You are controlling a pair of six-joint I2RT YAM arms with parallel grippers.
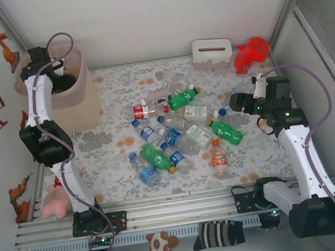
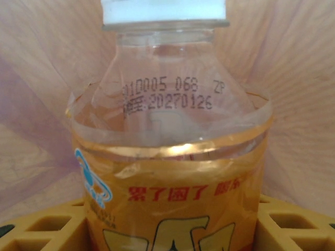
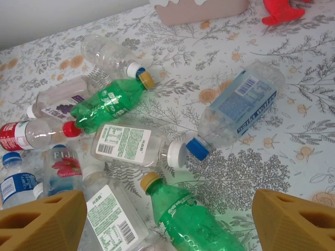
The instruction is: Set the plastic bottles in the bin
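Left gripper point(image 2: 167, 230) clamped on orange-labelled bottle point(image 2: 172, 157), cap pointing away from fingers, down in bin point(image 1: 83, 106) mouth, pink liner point(image 2: 293, 78) all round; not yet dropped. Right gripper point(image 3: 167, 219) spread wide, empty, above loose bottles point(image 1: 174, 131). Roughly a dozen left mid-table point(image 1: 117, 170), so task looks early. Bin inside hidden by arm: count already in unknown. Held bottle's base cut off. Pile overlaps, exact tally unclear.
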